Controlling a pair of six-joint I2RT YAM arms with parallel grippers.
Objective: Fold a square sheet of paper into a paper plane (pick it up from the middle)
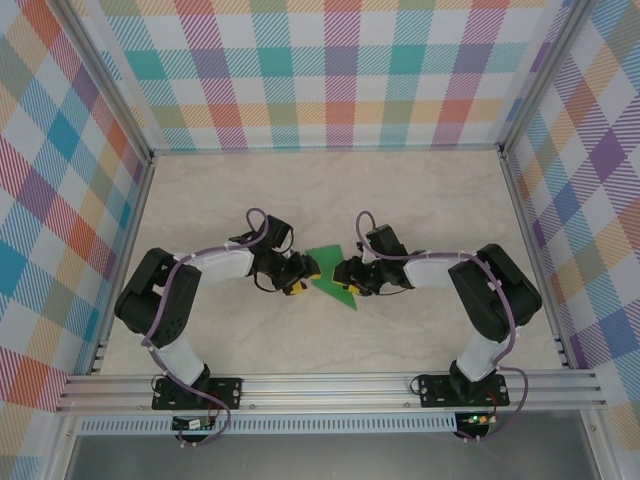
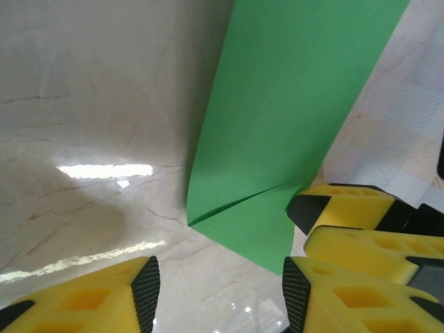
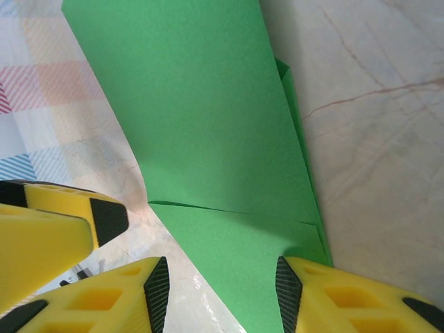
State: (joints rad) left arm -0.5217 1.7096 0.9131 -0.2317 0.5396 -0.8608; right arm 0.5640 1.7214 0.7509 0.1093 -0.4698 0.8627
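The green sheet of paper lies flat on the table, folded into a narrow pointed shape with creased overlapping layers. My left gripper stands low at its left edge, jaws apart, with the paper's pointed corner lying between the fingers near the right one. My right gripper stands at the right edge, jaws apart over the pointed end, its right fingertip on the paper. Neither pinches the sheet. The two grippers nearly touch tip to tip.
The marble-look table is walled by checked panels on three sides. An aluminium rail with both arm bases runs along the near edge. The right gripper's yellow fingers crowd the left wrist view's right side.
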